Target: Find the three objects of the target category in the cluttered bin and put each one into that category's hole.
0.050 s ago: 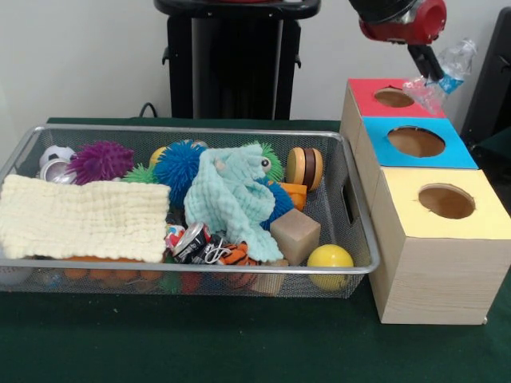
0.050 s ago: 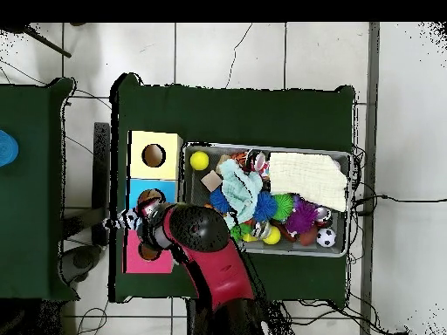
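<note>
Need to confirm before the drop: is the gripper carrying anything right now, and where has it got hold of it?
Yes: the gripper holds a crumpled clear plastic bottle around its middle, above the red box.

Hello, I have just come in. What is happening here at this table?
The robot arm holds a crumpled clear plastic bottle in its gripper above the red box, close to its round hole. The blue box and the yellow box stand next to it, each with a hole on top. The wire bin beside them is full of clutter: spiky balls, a yellow ball, a teal cloth, a cream cloth and a crushed can.
</note>
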Robot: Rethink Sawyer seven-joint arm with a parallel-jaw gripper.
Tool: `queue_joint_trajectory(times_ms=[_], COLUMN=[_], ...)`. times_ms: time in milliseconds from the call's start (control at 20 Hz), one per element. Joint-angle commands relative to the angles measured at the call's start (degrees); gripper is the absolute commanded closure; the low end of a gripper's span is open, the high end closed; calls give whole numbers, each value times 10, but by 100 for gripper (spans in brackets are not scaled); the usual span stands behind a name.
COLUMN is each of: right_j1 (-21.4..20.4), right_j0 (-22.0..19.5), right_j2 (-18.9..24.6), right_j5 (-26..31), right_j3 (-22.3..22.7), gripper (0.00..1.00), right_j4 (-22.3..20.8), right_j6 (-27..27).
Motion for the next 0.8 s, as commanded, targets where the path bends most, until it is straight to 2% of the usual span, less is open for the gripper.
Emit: queue_joint_trajectory(times_ms=[50, 200, 350, 550, 800], right_j1=[44, 44, 50, 52, 31], right_j0=[-22, -22, -23, -17, 1], right_j2=[69, 68, 65, 65, 55], right_j5=[-47, -45, -48, -44, -16], right_j3=[48, 56, 54, 53, 64], gripper=[100, 100, 100, 100, 100], right_j4=[80, 90, 79, 100, 123], right_j6=[-224, -240, -232, -237, -238])
